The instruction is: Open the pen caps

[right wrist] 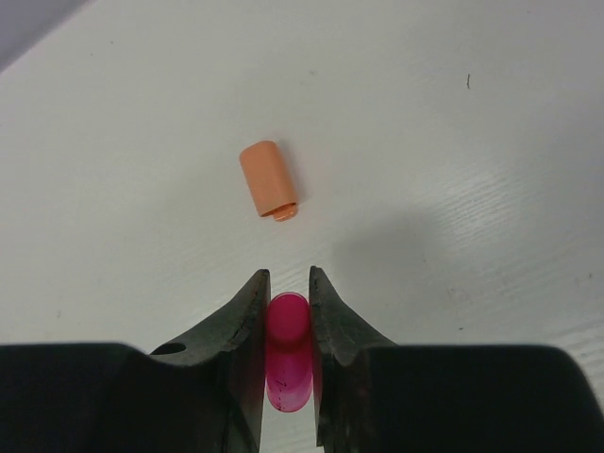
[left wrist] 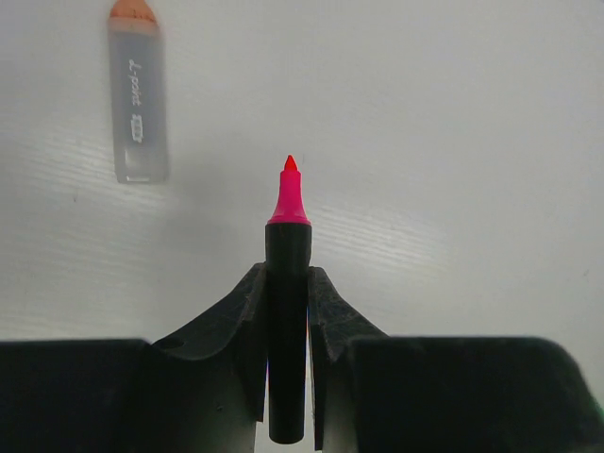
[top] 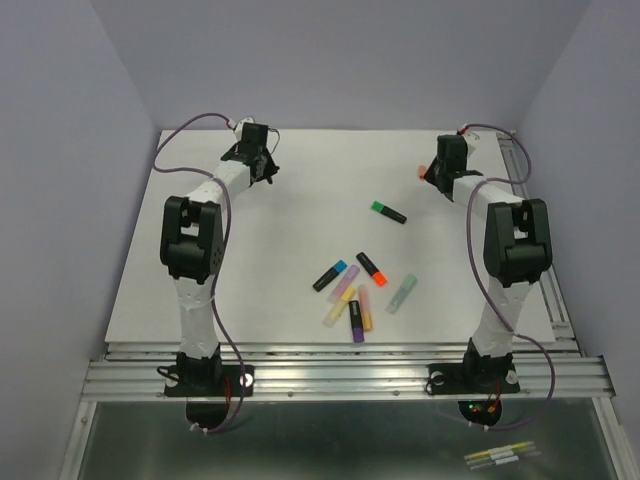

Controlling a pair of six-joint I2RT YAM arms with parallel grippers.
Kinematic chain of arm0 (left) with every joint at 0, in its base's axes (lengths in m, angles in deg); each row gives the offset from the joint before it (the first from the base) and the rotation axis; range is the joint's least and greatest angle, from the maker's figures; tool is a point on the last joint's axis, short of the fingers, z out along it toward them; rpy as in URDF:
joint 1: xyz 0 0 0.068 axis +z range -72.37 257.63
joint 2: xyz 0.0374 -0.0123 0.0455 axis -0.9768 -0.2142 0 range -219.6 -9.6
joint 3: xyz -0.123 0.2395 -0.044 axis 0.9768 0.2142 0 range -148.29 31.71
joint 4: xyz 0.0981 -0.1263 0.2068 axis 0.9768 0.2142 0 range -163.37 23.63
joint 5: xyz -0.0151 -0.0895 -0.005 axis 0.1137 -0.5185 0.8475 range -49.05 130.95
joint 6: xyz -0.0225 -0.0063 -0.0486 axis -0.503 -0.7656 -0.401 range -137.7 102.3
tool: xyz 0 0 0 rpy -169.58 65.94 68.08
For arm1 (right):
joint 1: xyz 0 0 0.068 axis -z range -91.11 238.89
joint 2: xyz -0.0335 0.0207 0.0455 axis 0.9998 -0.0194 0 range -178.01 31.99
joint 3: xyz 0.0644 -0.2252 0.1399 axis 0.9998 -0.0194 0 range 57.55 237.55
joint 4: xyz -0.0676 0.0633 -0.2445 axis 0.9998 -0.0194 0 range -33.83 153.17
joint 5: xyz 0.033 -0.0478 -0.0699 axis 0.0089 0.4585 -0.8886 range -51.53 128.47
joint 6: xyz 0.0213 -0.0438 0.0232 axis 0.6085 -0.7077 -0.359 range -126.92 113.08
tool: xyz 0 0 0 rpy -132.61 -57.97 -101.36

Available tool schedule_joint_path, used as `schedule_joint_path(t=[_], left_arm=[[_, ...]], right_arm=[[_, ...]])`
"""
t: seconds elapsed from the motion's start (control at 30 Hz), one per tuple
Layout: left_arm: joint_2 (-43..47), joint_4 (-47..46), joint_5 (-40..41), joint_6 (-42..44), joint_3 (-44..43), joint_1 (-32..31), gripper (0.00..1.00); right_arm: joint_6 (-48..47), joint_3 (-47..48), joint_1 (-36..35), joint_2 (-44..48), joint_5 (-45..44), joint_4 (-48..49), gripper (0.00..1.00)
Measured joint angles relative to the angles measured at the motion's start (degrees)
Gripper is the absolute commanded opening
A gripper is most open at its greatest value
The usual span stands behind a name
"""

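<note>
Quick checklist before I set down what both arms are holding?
1. Left gripper shut on black-barrelled pen with bare pink tip: ok.
2. Right gripper shut on pink plastic cap: ok.
3. Cap fully off that pen: ok.
4. Loose orange plastic cap apart from right gripper: ok.
5. Pale translucent pen with orange tip apart from left gripper: ok.
6. All pens uncapped: not ok; black pen with green cap is capped.
</note>
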Motion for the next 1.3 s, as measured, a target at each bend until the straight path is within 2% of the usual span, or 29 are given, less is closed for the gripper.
schedule_joint_path(t=[0.27,0.43,0.47,0.6,0.67,0.7,0.73,0.8,0.83,0.9,1.03,1.17,1.2,1.23,1.3], left_arm=[[-12.1,7.0,3.1,5.2,-18.2,0.4,0.0],[-16.7,9.8,4.5,7.0,-22.7,0.1,0.0],[-17.3,10.4,4.6,7.3,-23.0,0.1,0.02],[-19.8,12.4,4.6,7.9,-24.2,0.1,0.18],[-20.6,12.6,4.6,8.1,-24.5,0.2,0.22],[-20.9,12.8,4.6,8.1,-24.5,0.1,0.24],[-21.1,13.0,4.6,8.2,-24.5,0.1,0.31],[-21.2,13.4,4.5,8.4,-24.5,0.1,0.4],[-21.2,13.5,4.5,8.5,-24.5,0.1,0.49],[-21.2,13.4,4.3,8.7,-24.6,0.1,0.56],[-21.2,13.7,3.9,8.9,-24.6,0.1,0.64],[-21.0,13.5,2.3,8.6,-24.4,0.1,0.74],[-20.7,13.5,1.9,8.4,-24.1,-0.1,0.75],[-20.2,13.4,1.5,8.4,-23.6,-0.2,0.96],[-18.8,13.5,0.9,8.5,-22.6,-0.3,0.97]], right_arm=[[-3.2,7.2,-0.1,-8.9,-1.8,-3.0,0.03],[-3.7,8.2,-0.1,-10.7,-2.5,-3.9,0.11],[-3.7,8.2,-0.1,-10.8,-2.5,-4.0,0.13],[-3.6,9.1,-0.1,-11.7,-2.5,-4.9,0.17],[-3.4,9.2,-0.1,-11.8,-2.5,-5.4,0.22],[-3.1,9.2,-0.1,-11.8,-2.5,-5.7,0.27],[-3.0,9.2,-0.1,-11.8,-2.5,-5.9,0.32],[-2.8,9.2,-0.1,-11.8,-2.5,-6.3,0.37],[-2.6,9.2,-0.1,-11.8,-2.5,-6.5,0.46],[-2.5,9.2,-0.1,-11.8,-2.6,-6.7,0.56],[-2.4,9.2,-0.1,-11.5,-2.6,-7.0,0.59],[-2.3,8.2,-0.1,-9.7,-2.1,-7.7,0.7],[-2.3,7.6,-0.1,-9.0,-1.8,-7.6,0.74],[-2.4,6.6,-0.1,-7.7,-1.4,-7.5,0.82],[-2.5,5.2,-0.1,-5.7,-0.7,-7.6,0.95]])
